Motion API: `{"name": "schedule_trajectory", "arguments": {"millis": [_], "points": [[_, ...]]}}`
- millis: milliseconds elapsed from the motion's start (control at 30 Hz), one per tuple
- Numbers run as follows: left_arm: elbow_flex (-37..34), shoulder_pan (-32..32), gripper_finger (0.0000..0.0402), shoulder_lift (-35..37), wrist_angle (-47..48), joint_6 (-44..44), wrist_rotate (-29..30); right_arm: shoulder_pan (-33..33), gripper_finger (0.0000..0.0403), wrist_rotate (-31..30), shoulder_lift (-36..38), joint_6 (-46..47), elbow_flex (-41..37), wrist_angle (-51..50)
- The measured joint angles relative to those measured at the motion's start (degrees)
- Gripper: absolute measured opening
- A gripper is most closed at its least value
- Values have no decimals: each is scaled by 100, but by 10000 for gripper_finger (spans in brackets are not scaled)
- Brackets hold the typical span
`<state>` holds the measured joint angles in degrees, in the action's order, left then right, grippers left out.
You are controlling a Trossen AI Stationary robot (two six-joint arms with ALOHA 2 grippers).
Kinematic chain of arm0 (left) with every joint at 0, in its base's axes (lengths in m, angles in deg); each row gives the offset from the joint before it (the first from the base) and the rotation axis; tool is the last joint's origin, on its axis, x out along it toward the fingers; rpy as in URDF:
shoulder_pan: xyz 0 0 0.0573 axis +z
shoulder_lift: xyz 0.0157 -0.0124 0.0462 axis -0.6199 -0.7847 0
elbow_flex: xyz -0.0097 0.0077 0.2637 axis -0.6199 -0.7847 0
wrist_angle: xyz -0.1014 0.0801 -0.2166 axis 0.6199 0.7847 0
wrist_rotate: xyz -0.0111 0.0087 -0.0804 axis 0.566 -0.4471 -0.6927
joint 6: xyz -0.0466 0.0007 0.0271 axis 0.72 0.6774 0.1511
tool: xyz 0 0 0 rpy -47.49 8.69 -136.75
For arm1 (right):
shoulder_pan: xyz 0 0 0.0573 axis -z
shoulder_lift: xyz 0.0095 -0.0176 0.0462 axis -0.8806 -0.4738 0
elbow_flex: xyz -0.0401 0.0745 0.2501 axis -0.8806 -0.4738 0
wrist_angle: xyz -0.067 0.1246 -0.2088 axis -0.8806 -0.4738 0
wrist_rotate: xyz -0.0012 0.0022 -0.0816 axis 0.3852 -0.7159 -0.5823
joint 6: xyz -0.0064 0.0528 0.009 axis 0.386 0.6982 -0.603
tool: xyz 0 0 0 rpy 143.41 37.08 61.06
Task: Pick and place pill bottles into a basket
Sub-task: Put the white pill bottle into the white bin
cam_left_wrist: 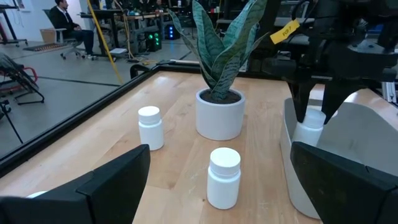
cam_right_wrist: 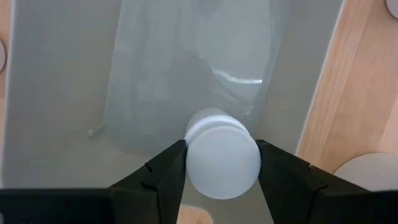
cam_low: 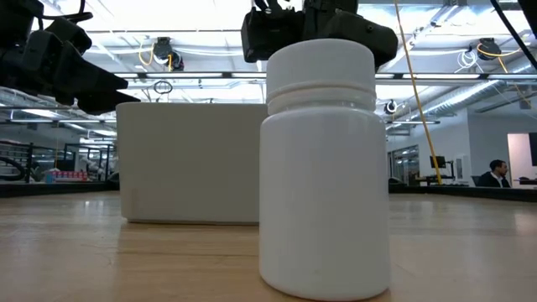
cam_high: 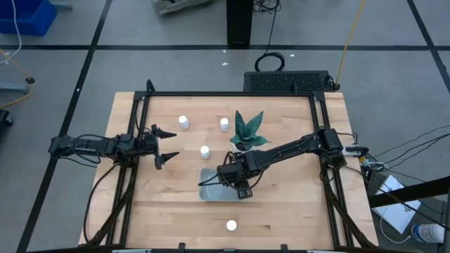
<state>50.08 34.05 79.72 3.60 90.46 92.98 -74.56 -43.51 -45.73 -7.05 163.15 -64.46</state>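
The light grey-blue basket [cam_high: 208,191] lies at the table's middle. My right gripper [cam_high: 238,180] reaches down into it, shut on a white pill bottle [cam_right_wrist: 222,163]. That bottle also shows in the left wrist view [cam_left_wrist: 309,132]. Three more bottles [cam_high: 183,121] [cam_high: 224,124] [cam_high: 205,151] stand upright on the far half of the table. Another bottle [cam_high: 231,225] stands near the front edge and fills the low view [cam_low: 323,168]. My left gripper [cam_high: 169,146] is open and empty at the table's left, pointing toward the bottles. My right gripper pinches the bottle's cap [cam_right_wrist: 222,142] between its two fingers [cam_right_wrist: 163,171], one on each side. The fingers come from above, pointing down. The bottle stands upright inside the basket [cam_right_wrist: 74,93]. Whether its base rests on the basket floor, I cannot tell.
A potted plant in a white pot [cam_high: 247,131] stands just beyond the basket, close to my right arm. A black frame [cam_high: 225,94] runs along the table's edges. A person sits far off in the room [cam_left_wrist: 62,18].
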Motion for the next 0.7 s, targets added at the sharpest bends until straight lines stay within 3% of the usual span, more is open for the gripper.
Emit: {"name": "schedule_trajectory", "arguments": {"millis": [333, 700], "points": [[0, -1, 395, 0, 0, 0, 0, -42, 223, 14, 54, 18, -11, -122], [0, 0, 395, -1, -1, 0, 0, -120, 271, 10, 662, -2, -9, -38]]}}
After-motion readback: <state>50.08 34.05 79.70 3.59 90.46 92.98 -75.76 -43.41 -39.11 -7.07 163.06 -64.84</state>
